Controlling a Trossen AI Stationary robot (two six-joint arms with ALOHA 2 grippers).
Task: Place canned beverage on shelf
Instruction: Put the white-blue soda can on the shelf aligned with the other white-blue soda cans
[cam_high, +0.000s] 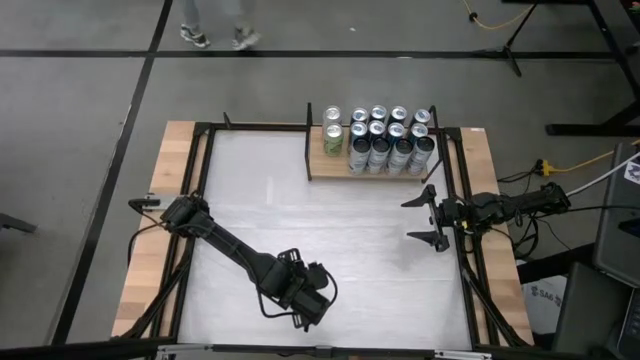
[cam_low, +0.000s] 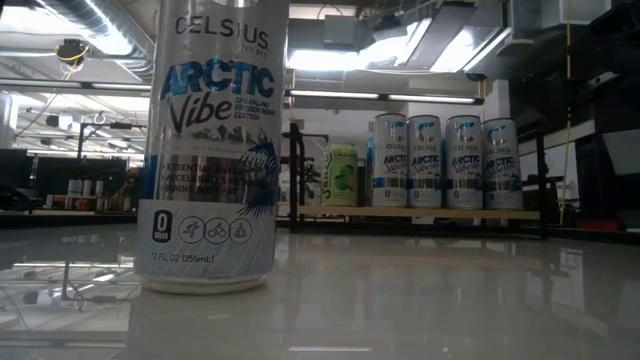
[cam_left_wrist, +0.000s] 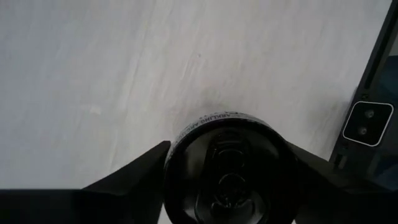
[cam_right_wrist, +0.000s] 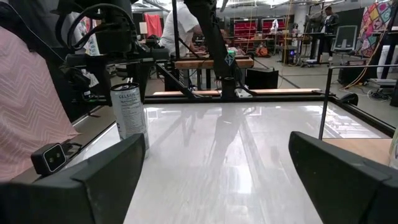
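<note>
My left pincer (cam_high: 312, 300) straddles the upright can (cam_left_wrist: 227, 168) from above, fingers just outside its rim, not visibly clamped, far across the worktop (cam_high: 300, 220) from the shelf (cam_high: 340, 160); right pincer (cam_high: 425, 218) released.

- The shelf (cam_high: 330, 165) sits at the table's (cam_high: 300, 220) 12 o'clock edge, slightly toward 1 o'clock.
- Ten cans (cam_high: 388, 140) stand on the shelf in two rows, one behind the other, filling it from near its 9 o'clock end to its 3 o'clock end.
- A lone can (cam_low: 212, 140) stands near the table's 6 o'clock edge, well apart from the shelf.
- The left claw (cam_left_wrist: 227, 168) is over that can, a finger on each side of its top.
- The right claw (cam_high: 428, 218) hovers at the 3 o'clock edge, in front of the shelf's 3 o'clock end.
</note>
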